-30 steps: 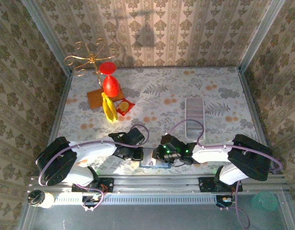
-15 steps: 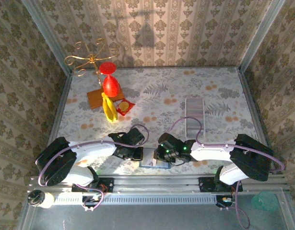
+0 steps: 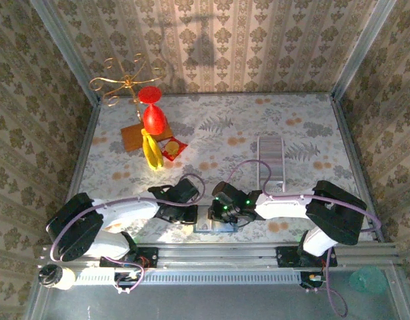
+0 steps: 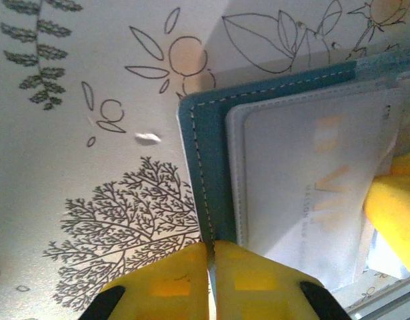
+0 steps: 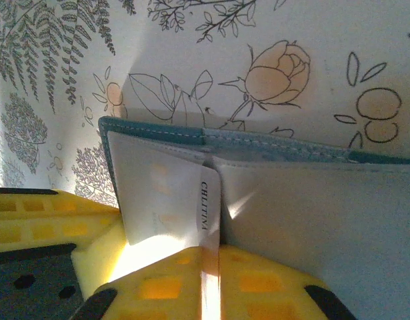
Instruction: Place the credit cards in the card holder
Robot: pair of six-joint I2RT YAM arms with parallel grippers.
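Left gripper (image 4: 210, 252) clamped the card holder's (image 4: 199, 167) edge, right gripper (image 5: 210, 259) pinched the card (image 5: 158, 200), and the holder lay crosswise just ahead!

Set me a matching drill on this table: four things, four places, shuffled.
Things:
1 card holder
2 banana
3 gold wire stand
4 grey ribbed strip

Places:
A far left corner
B right of centre, lying alone
C near edge, between the left tool and the right tool
D just on the near side of the red goblet

Pairs: 1-C, 2-D, 3-A, 4-B.
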